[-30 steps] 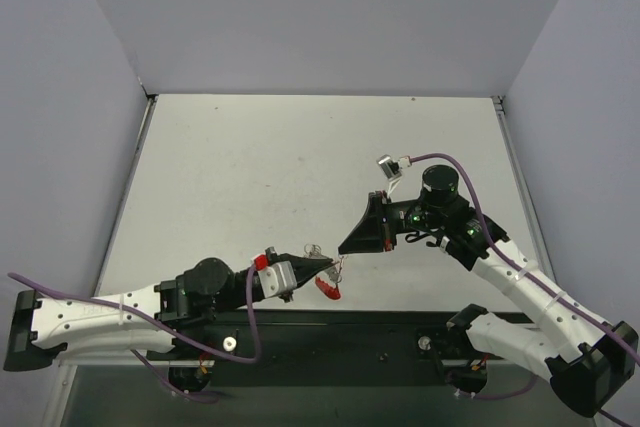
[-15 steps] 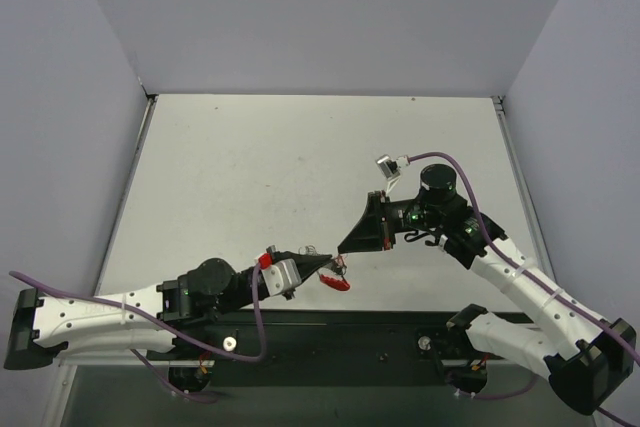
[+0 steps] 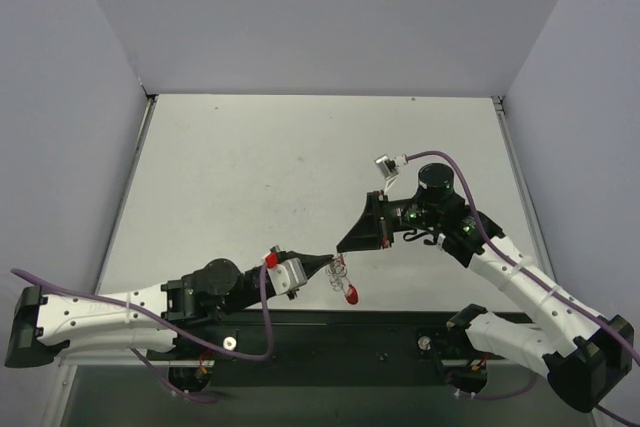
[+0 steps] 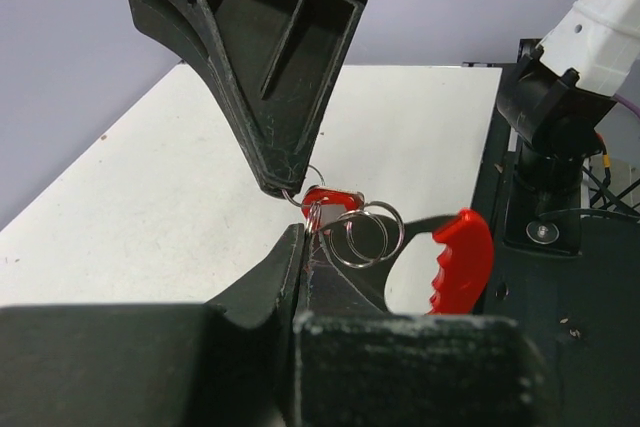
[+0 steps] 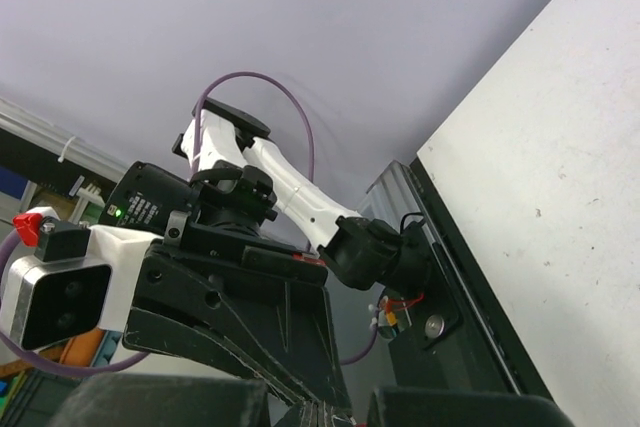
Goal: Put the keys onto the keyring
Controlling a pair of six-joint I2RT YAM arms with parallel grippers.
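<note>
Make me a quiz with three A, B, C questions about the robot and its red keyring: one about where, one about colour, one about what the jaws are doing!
1. Where is the keyring?
A. Stuck on the wall.
B. Hanging next to the tip of the left gripper.
C. Lying in a box.

2. What colour are the wire rings?
A. Silver.
B. Blue.
C. Green.

3. What are the left gripper's jaws doing?
A. Standing wide open.
B. Hiding out of sight.
C. Squeezed shut on the rings.

Answers:
1 B, the red clip dangles beside that tip.
2 A, the rings shine silver.
3 C, the jaws are pressed together with the rings poking out.
</note>
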